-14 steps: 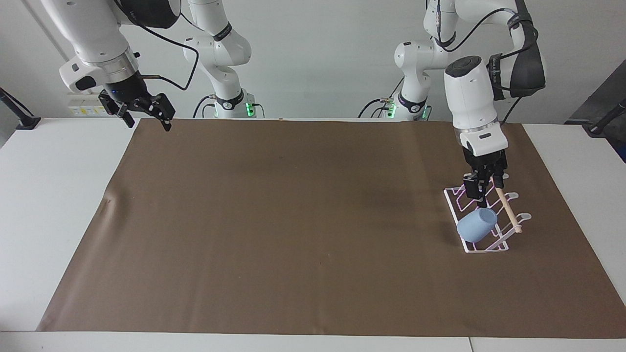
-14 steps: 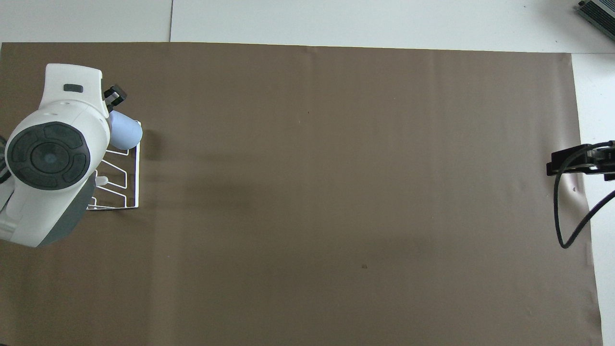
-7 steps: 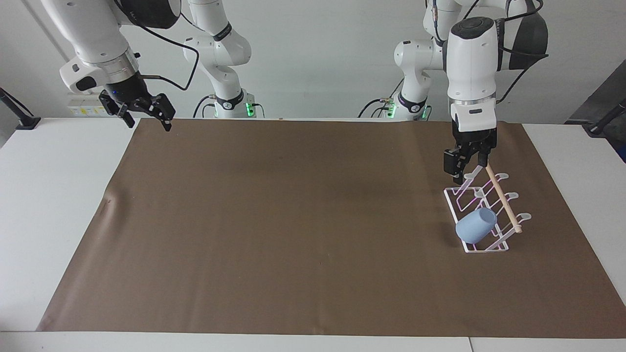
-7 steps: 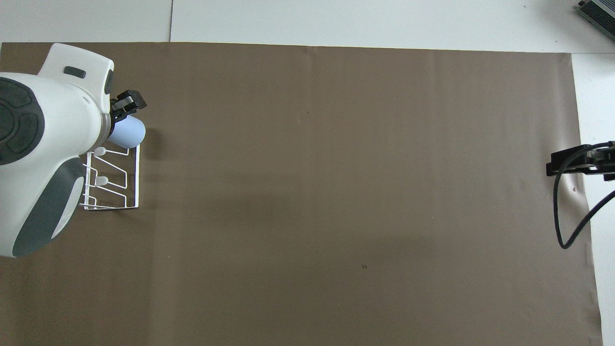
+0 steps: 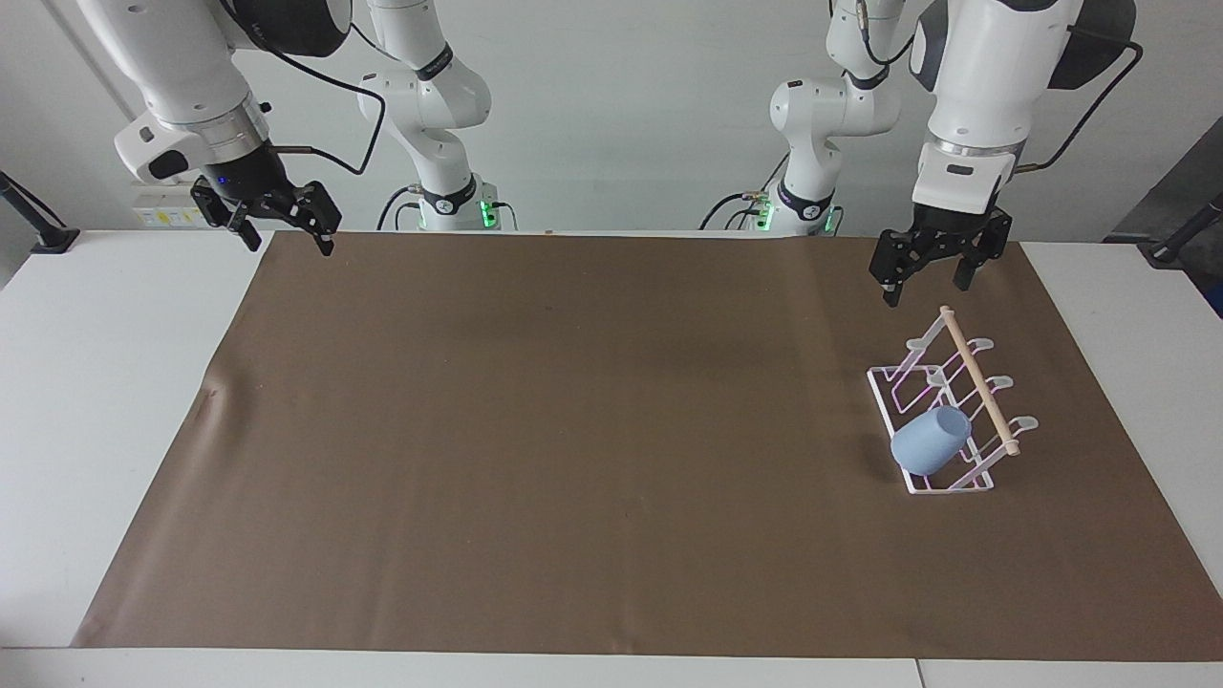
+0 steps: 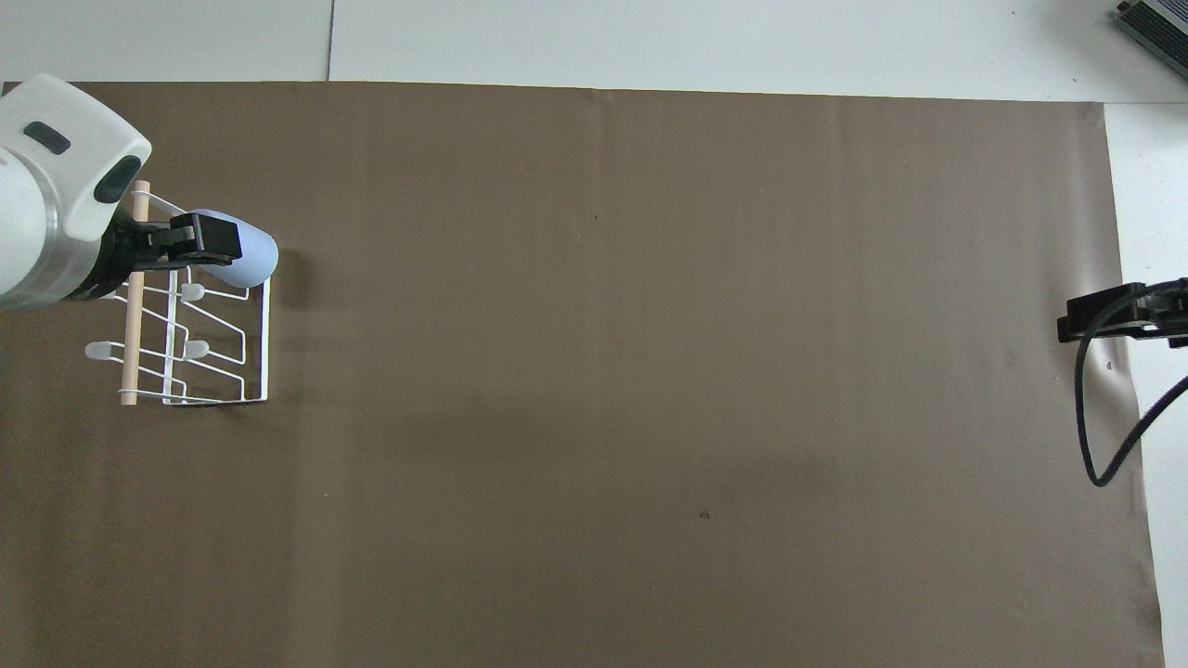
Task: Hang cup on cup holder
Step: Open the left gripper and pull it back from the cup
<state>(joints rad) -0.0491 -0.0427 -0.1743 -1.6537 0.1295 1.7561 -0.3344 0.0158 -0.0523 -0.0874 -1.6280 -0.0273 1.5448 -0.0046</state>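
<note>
Facing view: the cup (image 5: 930,440) is sitting tilted on a prong of the cup holder (image 5: 946,401), at the rack's end farther from the robots, toward the left arm's end of the brown mat (image 5: 573,459) covering the worktop (image 5: 86,382). The left gripper (image 5: 925,287) is hanging empty in the air with its fingers spread apart, well clear of the cup. The right gripper (image 5: 287,234) is waiting with its fingers apart over the mat's side at the right arm's end.

Overhead view: the left gripper (image 6: 186,243) is partly covering the cup (image 6: 252,264) and the cup holder (image 6: 218,348). Only part of the right gripper (image 6: 1109,315) is showing at the picture's edge.
</note>
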